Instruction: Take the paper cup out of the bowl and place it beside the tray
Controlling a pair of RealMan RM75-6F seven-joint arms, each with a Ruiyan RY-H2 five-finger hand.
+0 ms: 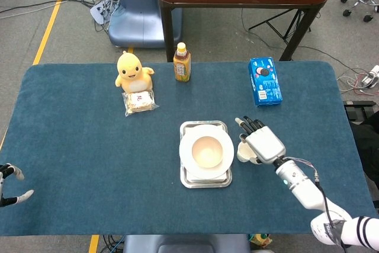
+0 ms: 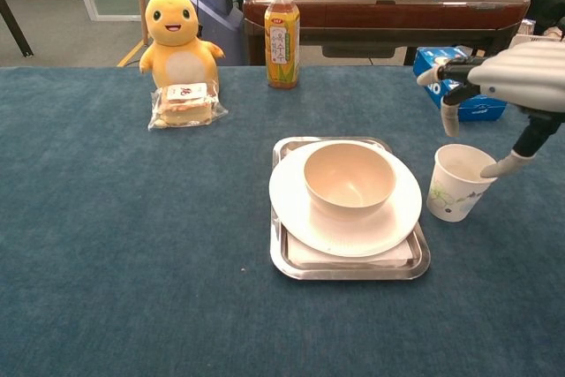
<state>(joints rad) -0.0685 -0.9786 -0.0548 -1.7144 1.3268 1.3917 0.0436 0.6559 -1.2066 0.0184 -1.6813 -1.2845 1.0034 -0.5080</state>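
Observation:
The white paper cup [image 2: 456, 184] stands upright on the blue table just right of the metal tray [image 2: 353, 271]. In the head view the cup [image 1: 243, 153] is partly covered by my right hand [image 1: 265, 143]. That right hand [image 2: 508, 77] hovers above the cup with its fingers spread, and the thumb tip hangs close by the rim. The cream bowl [image 2: 349, 178] sits empty on a white plate [image 2: 388, 222] in the tray [image 1: 204, 183]. My left hand [image 1: 12, 185] shows at the table's lower left edge, fingers apart and holding nothing.
A yellow duck toy [image 2: 181, 33] with a wrapped snack [image 2: 184, 103] stands at the back left. A drink bottle [image 2: 282, 34] is behind the tray. A blue cookie box [image 1: 264, 81] lies at the back right, beyond my right hand.

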